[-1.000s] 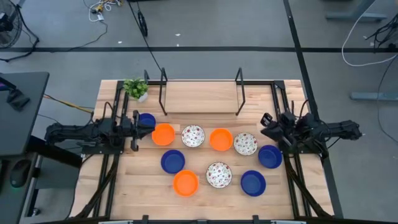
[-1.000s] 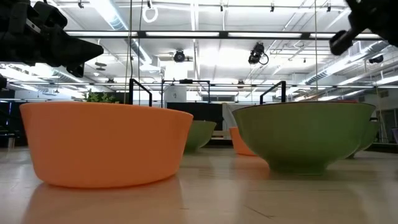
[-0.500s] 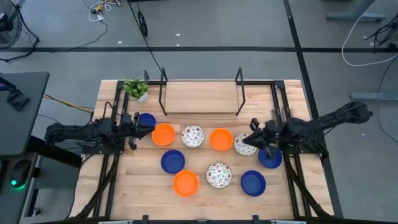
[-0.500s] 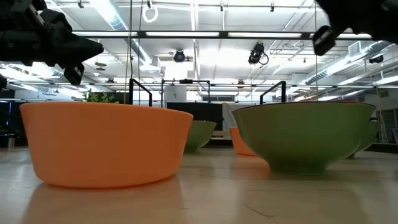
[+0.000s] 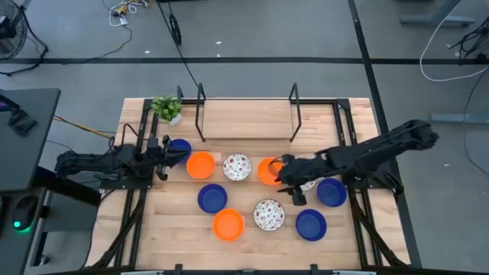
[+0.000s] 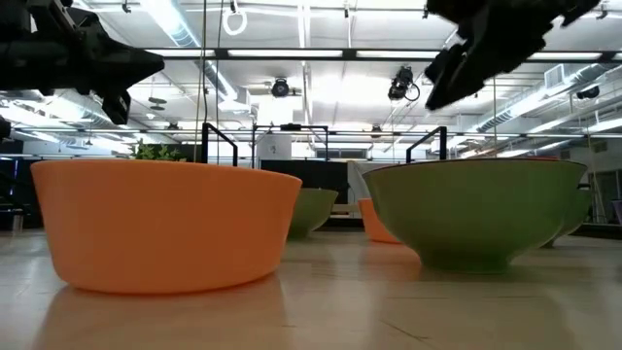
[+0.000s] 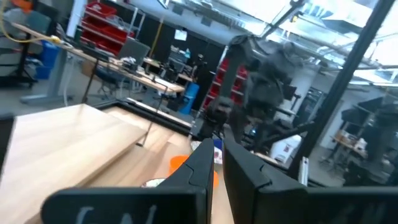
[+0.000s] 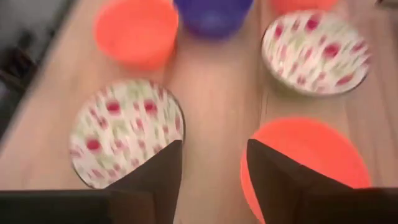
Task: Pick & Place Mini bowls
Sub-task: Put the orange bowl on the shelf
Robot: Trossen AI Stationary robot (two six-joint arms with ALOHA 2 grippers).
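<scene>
On wooden table, mini bowls, grey floor around

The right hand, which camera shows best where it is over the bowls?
The high view: the right hand is stretched out over the middle orange bowl. The right wrist view shows its open fingers above that bowl; the low view shows only its dark outline overhead.

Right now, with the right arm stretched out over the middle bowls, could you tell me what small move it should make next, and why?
Probably lower the right claw onto the orange bowl. Its fingers are open, it hovers at that bowl's rim without holding anything, and the speckled bowl lies just beside. The left claw waits by the blue bowl.
</scene>
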